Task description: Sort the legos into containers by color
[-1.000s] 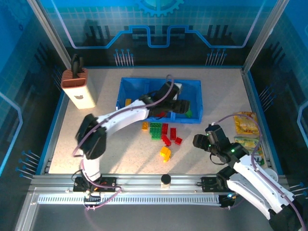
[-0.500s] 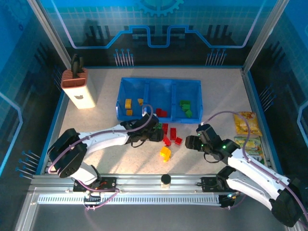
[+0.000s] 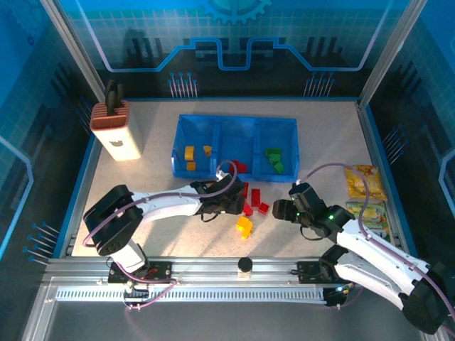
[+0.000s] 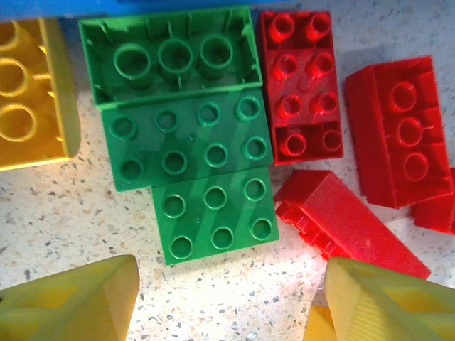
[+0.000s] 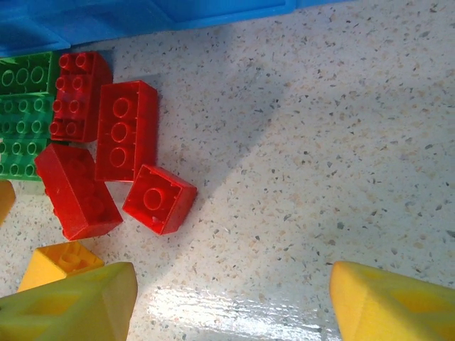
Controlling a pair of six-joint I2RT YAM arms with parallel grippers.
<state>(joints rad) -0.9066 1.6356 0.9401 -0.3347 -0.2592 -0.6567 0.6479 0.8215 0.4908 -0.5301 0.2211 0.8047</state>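
Observation:
The containers are three compartments of a blue bin (image 3: pixel 234 119): yellow legos (image 3: pixel 190 153) in the left one, a red one (image 3: pixel 239 168) in the middle, green ones (image 3: pixel 274 158) in the right. Loose legos lie in front of it. My left gripper (image 3: pixel 231 202) hangs open and empty just short of three green bricks (image 4: pixel 186 142), with red bricks (image 4: pixel 394 131) to their right and a yellow one (image 4: pixel 32 89) to their left. My right gripper (image 3: pixel 279 210) is open over bare table, right of a small red brick (image 5: pixel 158 199) and other red bricks (image 5: pixel 126 130). An orange-yellow brick (image 3: pixel 244 226) lies nearer.
A white and brown box with a black handle (image 3: pixel 117 128) stands at the back left. Yellow snack packets (image 3: pixel 364 183) lie along the right edge. A black knob (image 3: pixel 244 265) sits on the front rail. The bin's front wall (image 5: pixel 142 18) is just beyond the loose bricks.
My left arm has pulled back from over the bin and come down at the loose green bricks. My right gripper has shifted left toward the red bricks.

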